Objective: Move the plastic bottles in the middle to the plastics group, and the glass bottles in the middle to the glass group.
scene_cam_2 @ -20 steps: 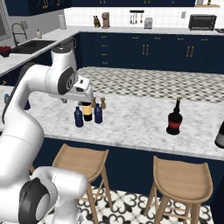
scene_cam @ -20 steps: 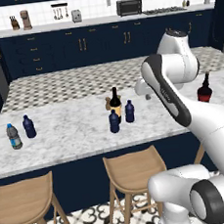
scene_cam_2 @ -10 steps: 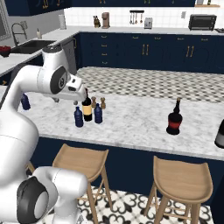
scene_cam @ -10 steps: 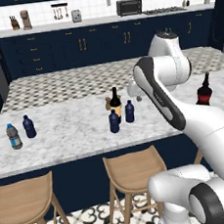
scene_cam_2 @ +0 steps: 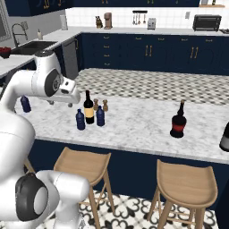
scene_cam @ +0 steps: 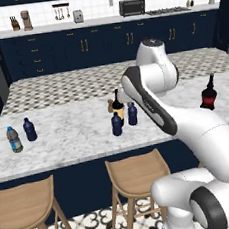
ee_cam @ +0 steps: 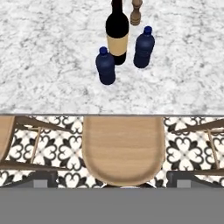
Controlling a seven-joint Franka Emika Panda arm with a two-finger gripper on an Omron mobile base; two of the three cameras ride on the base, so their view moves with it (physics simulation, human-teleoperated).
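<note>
A: Fingers [ee_cam: 112,183]?
B: Spread wide, gripping nothing, out over a wooden stool [ee_cam: 123,148].
A: The bottles?
B: Ahead of the fingers on the marble surface [ee_cam: 52,57]: two navy bottles [ee_cam: 106,66] near the wine bottle [ee_cam: 117,31].

**Colours on the kitchen island**

Two navy bottles [ee_cam: 106,66] [ee_cam: 144,47] are flanking a black wine bottle [ee_cam: 117,33] wearing a tan label. The counter [ee_cam: 52,65] is showing grey-veined white marble; the stool [ee_cam: 123,148] is showing pale wood over black-and-white patterned floor tiles [ee_cam: 65,144].
</note>
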